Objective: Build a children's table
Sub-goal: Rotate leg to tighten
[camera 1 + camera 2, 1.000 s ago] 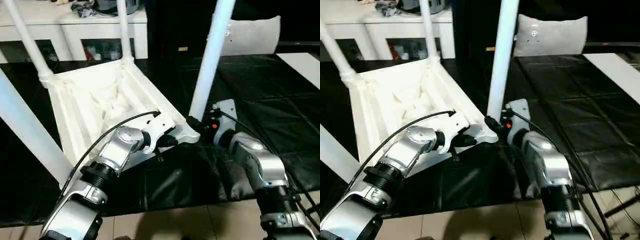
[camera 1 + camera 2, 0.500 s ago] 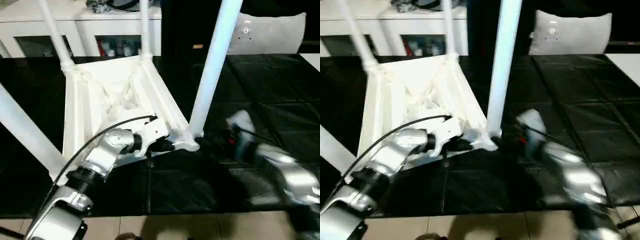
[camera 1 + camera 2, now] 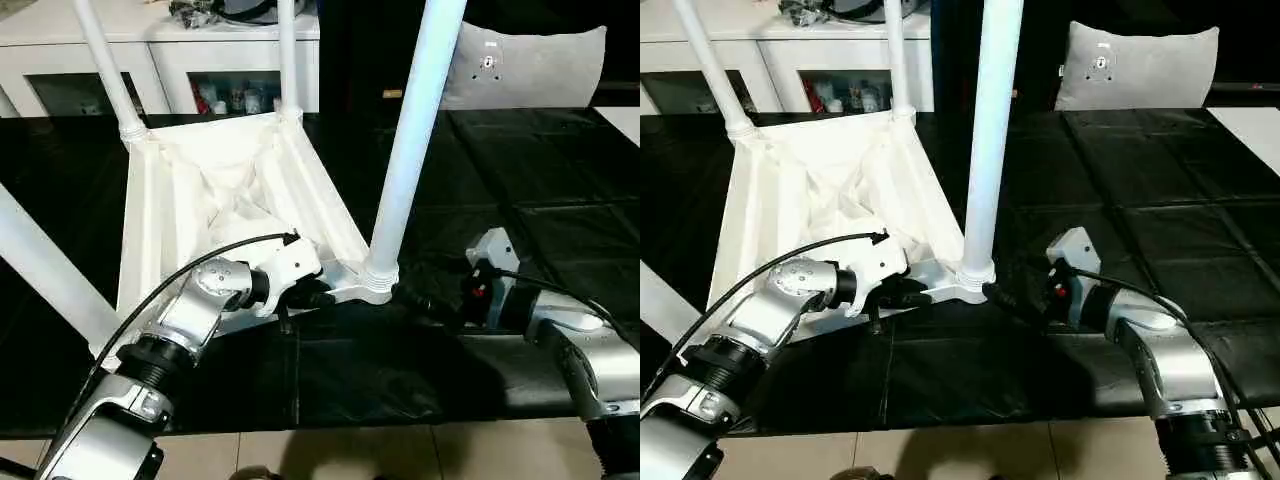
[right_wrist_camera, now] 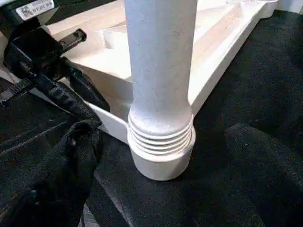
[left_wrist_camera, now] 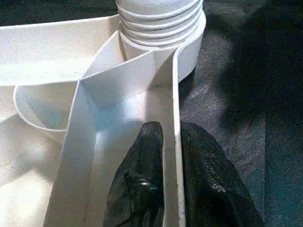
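Observation:
The children's table top [image 3: 200,200] lies upside down on the black cover, ribs facing up. A long white leg [image 3: 405,150] stands upright in its near right corner socket [image 3: 378,280]. Three other legs [image 3: 105,70] [image 3: 288,55] [image 3: 45,265] rise from the other corners. My left gripper [image 5: 171,130] is shut on the thin rim wall just beside that socket, one finger on each side. To the right of the leg's base my right gripper [image 4: 161,132] stands open and apart from it, with its fingers [image 4: 75,156] spread wide.
A white cabinet [image 3: 180,40] with glass doors stands behind the work table. A grey cushion [image 3: 530,65] leans at the back right. The black-covered work table [image 3: 540,180] stretches away to the right. Tiled floor [image 3: 400,450] shows along the near edge.
My right gripper has opened, let go of the near right leg and drawn back to the right. The leg stays upright in its socket. The left gripper stays on the rim.

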`<state>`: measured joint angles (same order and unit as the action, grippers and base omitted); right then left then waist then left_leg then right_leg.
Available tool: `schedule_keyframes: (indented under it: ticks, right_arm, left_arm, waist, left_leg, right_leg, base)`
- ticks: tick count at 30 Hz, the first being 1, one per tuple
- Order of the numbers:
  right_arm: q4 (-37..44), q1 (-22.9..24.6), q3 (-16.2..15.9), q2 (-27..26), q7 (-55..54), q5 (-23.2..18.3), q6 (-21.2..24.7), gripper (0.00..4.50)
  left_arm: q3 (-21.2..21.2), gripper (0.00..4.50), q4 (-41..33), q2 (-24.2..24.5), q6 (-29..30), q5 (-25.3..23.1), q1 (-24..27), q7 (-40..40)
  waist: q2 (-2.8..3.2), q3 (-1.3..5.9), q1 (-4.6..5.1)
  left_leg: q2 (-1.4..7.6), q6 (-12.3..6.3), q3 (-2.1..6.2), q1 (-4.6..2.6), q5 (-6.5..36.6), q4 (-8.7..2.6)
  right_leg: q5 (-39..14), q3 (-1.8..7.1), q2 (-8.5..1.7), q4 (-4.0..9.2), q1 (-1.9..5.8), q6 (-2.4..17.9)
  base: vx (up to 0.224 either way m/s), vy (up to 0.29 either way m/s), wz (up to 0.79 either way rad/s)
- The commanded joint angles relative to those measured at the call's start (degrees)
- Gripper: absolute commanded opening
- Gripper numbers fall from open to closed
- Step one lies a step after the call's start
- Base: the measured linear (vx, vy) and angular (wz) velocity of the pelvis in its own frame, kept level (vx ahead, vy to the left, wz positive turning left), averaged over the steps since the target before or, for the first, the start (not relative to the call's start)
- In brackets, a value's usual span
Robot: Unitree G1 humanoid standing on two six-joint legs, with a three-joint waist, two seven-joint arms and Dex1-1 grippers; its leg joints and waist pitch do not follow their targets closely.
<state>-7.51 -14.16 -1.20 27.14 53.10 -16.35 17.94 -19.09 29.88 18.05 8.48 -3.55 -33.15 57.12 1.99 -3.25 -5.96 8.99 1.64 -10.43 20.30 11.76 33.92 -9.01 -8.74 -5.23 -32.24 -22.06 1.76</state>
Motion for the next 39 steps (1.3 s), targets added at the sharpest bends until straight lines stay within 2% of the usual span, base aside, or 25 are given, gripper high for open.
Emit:
schedule_keyframes:
  ticks: [1, 6, 10, 11, 15, 18, 20, 24, 32, 35, 39]
  right_arm:
    - [0.34, -0.91, -0.44, 0.49, 0.85, -0.71, 0.92, 4.5]
    - [0.09, -1.03, -0.63, 1.14, 2.07, -1.03, 0.29, 4.5]
    - [-0.63, -1.98, -0.74, 0.83, 2.36, -0.57, -0.87, 4.5]
    - [-1.82, -2.9, -1.3, 0.8, 3.42, 0.09, -2.53, 4.5]
    - [-3.81, -4.32, -2.07, 1.25, 6.79, -0.44, -3.25, 4.5]
    - [-5.87, -6.05, -2.9, 2.34, 11.39, -1.4, -2.87, 4.23]
    - [-6.33, -6.73, -4.26, 3.41, 15.3, -1.88, -1.79, 4.03]
    - [-6.27, -7.04, -7.08, 5.05, 21.32, -2.19, -0.98, 3.76]
    - [-7.06, -7.62, -7.88, 4.93, 24.89, -3.71, 1.22, 3.16]
    - [-7.33, -7.73, -7.86, 4.89, 25.98, -4.64, 1.89, 2.87]
    - [-5.76, -6.93, -6.77, 4.26, 26.8, -7.23, 4.73, 2.6]
  left_arm:
    - [-0.29, 0.47, 1.12, 0.69, 0.65, -0.39, 0.18, -0.33]
    - [-0.99, 0.02, 1.59, 0.8, 1.33, -0.75, 0.05, 1.3]
    - [-1.5, 0.02, 1.56, 0.93, 0.18, -0.53, -0.09, 2.84]
    - [-2.47, 0.02, 0.76, 1.39, -1.69, -0.24, 0.07, 5.47]
    - [-4.97, 0.02, -1.95, 3.01, -4.44, 0.15, 0.96, 11.34]
    - [-7.2, 0.0, -4.4, 4.41, -6.2, 0.02, 1.59, 15.65]
    - [-7.9, 0.0, -5.01, 4.73, -6.8, 0.08, 1.43, 17.26]
    - [-8.31, 0.0, -5.28, 5.1, -8.14, 0.3, 0.95, 18.9]
    - [-8.53, 0.0, -6.13, 5.63, -7.01, 0.96, 1.01, 20.66]
    - [-8.36, 0.0, -6.06, 5.64, -6.65, 1.24, 1.12, 20.99]
    - [-7.78, 0.0, -6.13, 5.39, -4.73, 1.94, 1.36, 20.73]
  waist:
    - [-0.86, 3.88, -0.3]
    - [-0.88, 3.8, -0.31]
    - [-0.88, 3.94, -0.33]
    - [-0.94, 4.0, -0.32]
    - [-0.66, 4.23, -0.66]
    - [-0.5, 4.27, -1.36]
    - [-0.42, 4.28, -2.34]
    - [-0.66, 4.25, -3.14]
    - [-0.77, 4.01, -3.31]
    - [-0.79, 4.06, -3.27]
    - [-0.65, 4.16, -3.29]
  left_leg:
    - [5.08, -3.8, 2.19, -0.16, 9.74, -4.02]
    - [5.04, -3.5, 2.19, -0.33, 10.64, -4.05]
    - [5.08, -3.6, 2.22, -0.3, 9.84, -3.99]
    - [5.04, -3.7, 2.21, -0.26, 9.57, -3.94]
    - [5.29, -4.3, 2.14, -0.32, 7.98, -3.86]
    - [5.61, -4.45, 1.92, -0.48, 7.61, -3.78]
    - [5.75, -4.4, 1.79, -0.74, 7.74, -3.71]
    - [5.73, -3.86, 1.87, -0.55, 8.53, -3.71]
    - [5.6, -2.5, 2.08, -0.59, 10.91, -3.85]
    - [5.58, -2.43, 2.12, -0.58, 10.95, -3.82]
    - [5.64, -2.58, 2.09, -0.61, 10.3, -3.78]
  right_leg:
    - [-19.45, 4.41, -5.85, 4.05, 2.96, 7.66]
    - [-21.24, 4.36, -5.91, 4.32, 2.91, 7.14]
    - [-19.97, 4.36, -5.88, 4.06, 2.93, 7.41]
    - [-19.44, 4.35, -5.88, 3.99, 2.94, 7.67]
    - [-16.07, 4.51, -5.79, 3.35, 2.91, 8.89]
    - [-13.72, 4.61, -5.82, 2.9, 2.8, 10.25]
    - [-13.34, 4.66, -5.75, 2.77, 2.6, 10.51]
    - [-15.41, 4.74, -6.07, 2.92, 2.82, 9.7]
    - [-20.85, 4.69, -6.08, 3.49, 2.73, 8.18]
    - [-21.55, 4.69, -6.04, 3.54, 2.69, 7.73]
    - [-19.7, 4.72, -5.9, 3.25, 2.72, 8.49]
  base:
    - [0.0, 0.0, 0.0]
    - [0.0, 0.0, 0.0]
    - [0.0, 0.0, 0.0]
    - [0.0, 0.0, 0.0]
    - [0.0, 0.0, 0.0]
    - [0.0, 0.0, 0.0]
    - [0.0, 0.0, 0.0]
    - [0.0, 0.0, 0.0]
    - [0.0, 0.0, 0.0]
    - [0.0, 0.0, 0.0]
    - [0.0, 0.0, 0.0]
